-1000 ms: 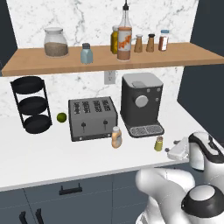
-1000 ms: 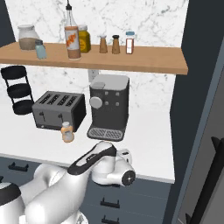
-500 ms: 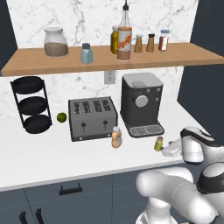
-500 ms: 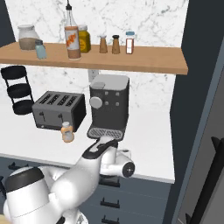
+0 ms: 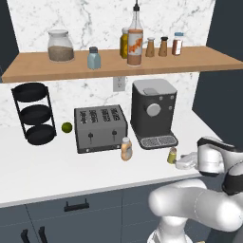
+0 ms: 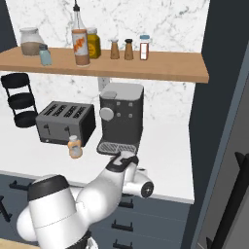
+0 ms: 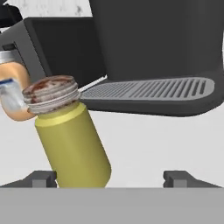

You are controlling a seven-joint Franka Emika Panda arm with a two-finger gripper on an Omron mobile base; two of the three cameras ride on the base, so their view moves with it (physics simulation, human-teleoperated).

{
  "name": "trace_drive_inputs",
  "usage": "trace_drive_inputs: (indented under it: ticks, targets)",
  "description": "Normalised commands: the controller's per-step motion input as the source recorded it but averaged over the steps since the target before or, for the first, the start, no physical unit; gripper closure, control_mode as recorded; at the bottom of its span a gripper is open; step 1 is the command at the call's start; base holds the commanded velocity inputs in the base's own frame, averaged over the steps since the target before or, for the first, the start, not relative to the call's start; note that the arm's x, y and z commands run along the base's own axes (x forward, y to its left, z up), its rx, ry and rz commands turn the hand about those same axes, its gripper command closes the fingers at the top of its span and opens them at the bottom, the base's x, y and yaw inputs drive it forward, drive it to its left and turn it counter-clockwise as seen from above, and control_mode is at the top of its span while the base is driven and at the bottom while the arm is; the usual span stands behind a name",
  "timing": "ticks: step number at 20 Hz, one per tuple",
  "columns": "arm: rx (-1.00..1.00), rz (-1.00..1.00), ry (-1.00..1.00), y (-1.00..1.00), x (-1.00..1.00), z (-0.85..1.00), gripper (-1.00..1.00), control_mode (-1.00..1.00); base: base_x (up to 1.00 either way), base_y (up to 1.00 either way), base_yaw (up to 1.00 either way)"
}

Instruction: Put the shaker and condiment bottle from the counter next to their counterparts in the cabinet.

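1. The small yellow-green cylindrical shaker with a grey cap (image 7: 70, 133) stands on the broad white desk (image 5: 42, 173), just in front of the drip grille of the dark grey coffee machine (image 5: 153, 112) and near the desk's front edge.

2. In the hand view the two dark fingers (image 7: 43, 178) stand wide apart and hold nothing. The shaker sits between them but off-centre, close against the finger on that view's left, with a wide gap to the other.

3. The shaker's long axis appears to lean towards the upper left in the hand view (this looks like the camera's roll, since it stands upright in the left base view), so the fingers meet its body low, well under the cap.

4. The gripper (image 5: 187, 160) lies low over the desk, just beside the shaker on the side away from the toaster.

5. The small squat peach-orange condiment bottle with a whitish cap (image 5: 126, 149) stands on the desk in front of the silver toaster (image 5: 100, 127), farther off.

6. The judgement: the hand probably needs a small sideways shift to centre the shaker before closing.
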Motion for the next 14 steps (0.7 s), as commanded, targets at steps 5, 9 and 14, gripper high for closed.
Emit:
trace_drive_inputs:
  ticks: [5, 9, 14]
  targets:
    - [0.01, 0.09, -0.07, 0.19, 0.02, -0.02, -1.00, -1.00, 0.00, 0.00, 0.00]
    - [0.00, 0.12, -0.08, 0.34, 0.06, 0.00, -1.00, -1.00, 0.00, 0.00, 0.00]
    - [0.00, 0.13, -0.08, 0.41, 0.04, 0.00, 1.00, -1.00, 0.00, 0.00, 0.00]
